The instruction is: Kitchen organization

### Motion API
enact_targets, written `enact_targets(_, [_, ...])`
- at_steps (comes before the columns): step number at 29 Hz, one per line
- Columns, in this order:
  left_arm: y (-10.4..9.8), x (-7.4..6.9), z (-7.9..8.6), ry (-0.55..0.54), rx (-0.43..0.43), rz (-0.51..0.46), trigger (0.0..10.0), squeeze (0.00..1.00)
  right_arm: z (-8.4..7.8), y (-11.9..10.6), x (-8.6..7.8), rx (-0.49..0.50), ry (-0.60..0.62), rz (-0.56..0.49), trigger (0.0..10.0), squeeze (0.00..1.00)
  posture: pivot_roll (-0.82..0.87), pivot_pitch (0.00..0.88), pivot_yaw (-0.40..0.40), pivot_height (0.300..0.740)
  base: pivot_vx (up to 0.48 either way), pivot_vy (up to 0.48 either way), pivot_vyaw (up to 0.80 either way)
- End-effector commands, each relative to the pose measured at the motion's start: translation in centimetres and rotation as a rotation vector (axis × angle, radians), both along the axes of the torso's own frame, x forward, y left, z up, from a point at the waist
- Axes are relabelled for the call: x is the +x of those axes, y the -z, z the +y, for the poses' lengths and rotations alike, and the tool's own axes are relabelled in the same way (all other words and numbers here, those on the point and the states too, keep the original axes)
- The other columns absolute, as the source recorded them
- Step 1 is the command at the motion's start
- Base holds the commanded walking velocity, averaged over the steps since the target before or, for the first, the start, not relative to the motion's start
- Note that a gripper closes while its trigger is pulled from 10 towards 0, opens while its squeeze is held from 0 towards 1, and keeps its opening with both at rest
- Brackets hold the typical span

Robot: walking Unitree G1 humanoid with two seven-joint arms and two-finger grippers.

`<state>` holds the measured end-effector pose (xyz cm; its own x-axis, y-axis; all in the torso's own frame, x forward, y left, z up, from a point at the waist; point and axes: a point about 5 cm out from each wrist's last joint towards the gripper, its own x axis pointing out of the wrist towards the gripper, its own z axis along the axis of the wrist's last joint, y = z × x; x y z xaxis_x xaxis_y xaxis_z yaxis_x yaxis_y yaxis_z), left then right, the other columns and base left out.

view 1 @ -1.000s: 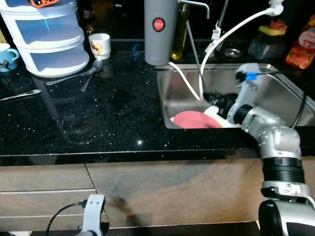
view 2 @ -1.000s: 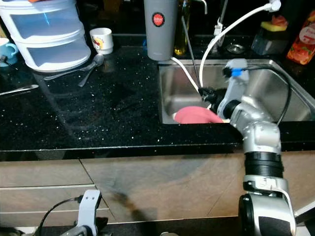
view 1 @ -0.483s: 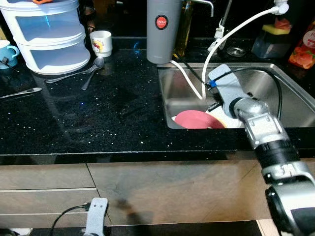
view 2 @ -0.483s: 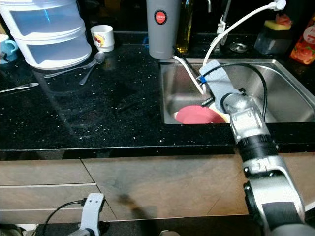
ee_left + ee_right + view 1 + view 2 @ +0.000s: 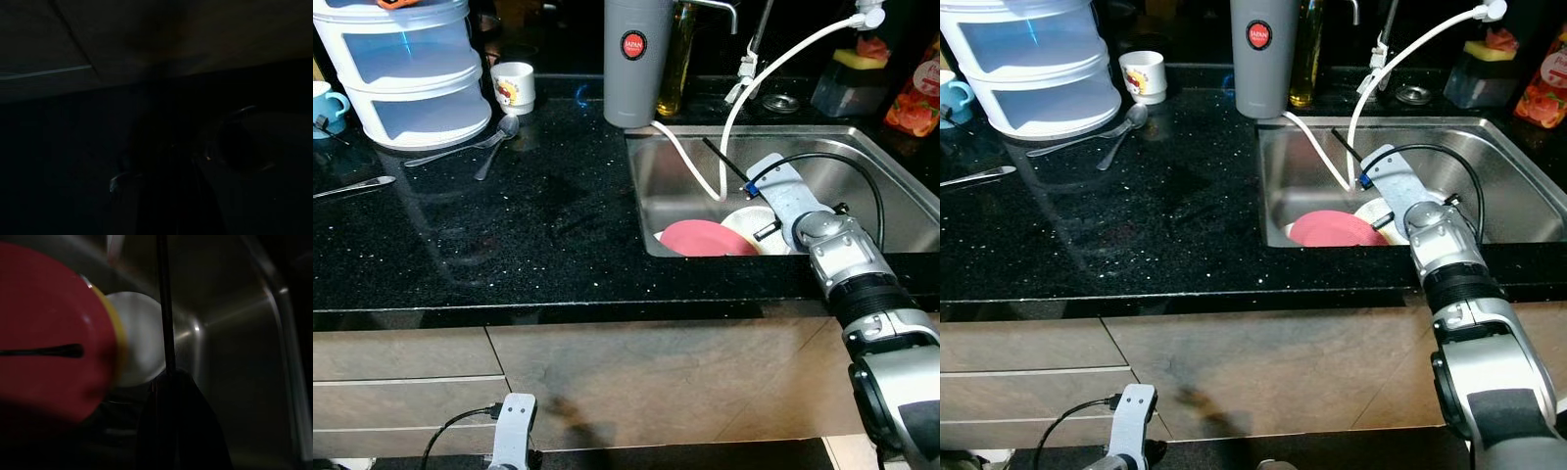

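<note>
The grey flask [image 5: 635, 61] just behind the sink [image 5: 891, 176] carries a red round badge reading "JAPAN". A white cup [image 5: 513, 87] further along the counter from the sink bears a small cartoon print, too small to read. The right gripper [image 5: 729, 162] reaches into the sink, its fingers closed on a thin black stick [image 5: 165, 308] that angles up above the pink plate [image 5: 705, 238] and white bowl [image 5: 751, 224] in the sink. The left arm hangs idle below the counter; I cannot tell its grip.
</note>
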<state>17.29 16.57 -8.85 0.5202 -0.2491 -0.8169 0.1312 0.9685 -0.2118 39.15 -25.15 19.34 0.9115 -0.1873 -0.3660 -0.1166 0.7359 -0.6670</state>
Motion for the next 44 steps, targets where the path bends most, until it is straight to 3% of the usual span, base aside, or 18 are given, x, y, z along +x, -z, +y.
enact_targets(1, [0.0, -0.2, 1.2, 0.001, 0.017, 0.006, 10.0, 0.00, -0.4, -0.3, 0.1, -0.028, 0.014, -0.012, 10.0, 0.00, -0.06, 0.000, -0.007, 0.740, 0.000, 0.000, 0.00])
enact_targets(4, [-0.1, -0.1, 1.4, -0.001, 0.015, -0.001, 10.0, 0.00, -0.2, 0.0, 0.2, -0.036, 0.009, -0.004, 10.0, 0.00, -0.05, 0.000, -0.010, 0.740, 0.000, 0.000, 0.00])
enact_targets(10, [-0.1, 0.0, 0.4, 0.004, -0.001, -0.011, 10.0, 0.00, 0.0, 0.3, 0.4, -0.058, 0.004, 0.002, 10.0, 0.00, -0.05, 0.000, -0.009, 0.740, 0.000, 0.000, 0.00])
enact_targets(15, [0.3, -0.8, -0.2, 0.012, -0.011, -0.001, 10.0, 0.00, 0.4, 0.5, 0.6, -0.089, -0.012, 0.002, 10.0, 0.00, -0.05, 0.000, -0.005, 0.740, 0.000, 0.000, 0.00])
enact_targets(23, [0.6, -2.0, 0.5, 0.013, -0.018, 0.000, 10.0, 0.00, 1.9, 0.3, 1.0, -0.198, -0.205, 0.022, 10.0, 0.00, -0.05, 0.000, -0.006, 0.740, 0.000, 0.000, 0.00])
enact_targets(29, [0.6, -2.1, 0.5, 0.013, -0.018, 0.002, 10.0, 0.00, 2.1, 0.0, 1.1, -0.229, -0.239, 0.042, 10.0, 0.00, -0.05, 0.000, -0.009, 0.740, 0.000, 0.000, 0.00])
enact_targets(30, [0.7, -2.1, 0.3, 0.014, -0.019, 0.002, 10.0, 0.00, 2.1, -0.1, 1.2, -0.230, -0.237, 0.040, 10.0, 0.07, -0.05, 0.000, -0.009, 0.740, 0.000, 0.000, 0.00])
enact_targets(32, [0.7, -2.1, 0.2, 0.014, -0.020, 0.002, 10.0, 0.00, 2.1, -0.2, 1.2, -0.232, -0.237, 0.039, 10.0, 0.07, -0.05, 0.000, -0.009, 0.740, 0.000, 0.000, 0.00])
enact_targets(33, [0.6, -1.9, -0.2, 0.015, -0.022, 0.000, 10.0, 0.00, 2.1, -0.4, 1.2, -0.223, -0.229, 0.033, 10.0, 1.00, -0.05, 0.000, -0.009, 0.740, 0.000, 0.000, 0.00])
enact_targets(40, [0.4, -0.9, -1.7, 0.019, -0.033, -0.014, 10.0, 0.00, 2.3, -0.9, 1.5, -0.170, -0.212, -0.016, 10.0, 1.00, -0.04, 0.000, -0.010, 0.740, 0.000, 0.000, 0.00])
enact_targets(42, [0.2, -0.4, -2.7, 0.021, -0.040, -0.019, 10.0, 0.00, 2.6, -1.3, 1.6, -0.061, -0.222, -0.058, 10.0, 1.00, -0.04, 0.000, -0.007, 0.740, 0.000, 0.000, 0.00])
enact_targets(43, [0.1, -0.1, -3.4, 0.022, -0.042, -0.021, 10.0, 0.00, 2.9, -1.7, 1.6, 0.037, -0.236, -0.093, 10.0, 0.42, -0.05, 0.000, -0.006, 0.740, 0.000, 0.000, 0.00])
enact_targets(44, [0.1, -0.1, -3.4, 0.022, -0.042, -0.021, 10.0, 0.00, 2.9, -1.7, 1.6, 0.037, -0.236, -0.093, 10.0, 0.42, -0.05, 0.000, -0.006, 0.740, 0.000, 0.000, 0.00])
